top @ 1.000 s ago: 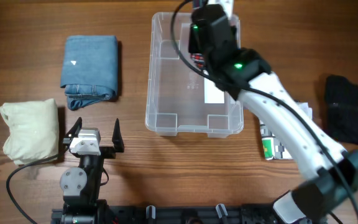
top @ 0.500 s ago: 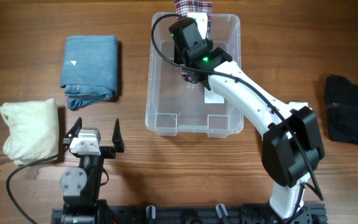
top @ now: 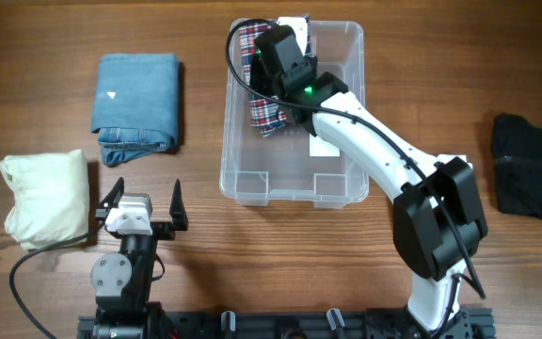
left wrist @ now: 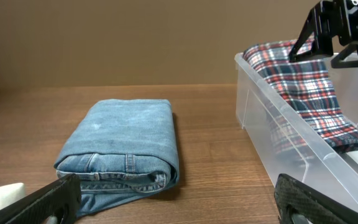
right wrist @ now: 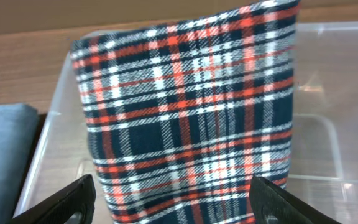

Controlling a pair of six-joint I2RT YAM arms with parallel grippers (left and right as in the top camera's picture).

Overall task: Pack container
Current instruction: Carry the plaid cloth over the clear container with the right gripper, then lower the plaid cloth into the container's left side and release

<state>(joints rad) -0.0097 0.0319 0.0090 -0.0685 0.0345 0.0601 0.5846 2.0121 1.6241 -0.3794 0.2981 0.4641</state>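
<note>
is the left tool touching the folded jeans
Apart. The overhead view shows a strip of bare table between the left tool and the folded jeans.

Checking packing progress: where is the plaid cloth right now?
Overhead, the plaid cloth hangs in the far-left corner of the clear container, its top at the far rim, under the right arm; folded jeans lie further left.
</note>
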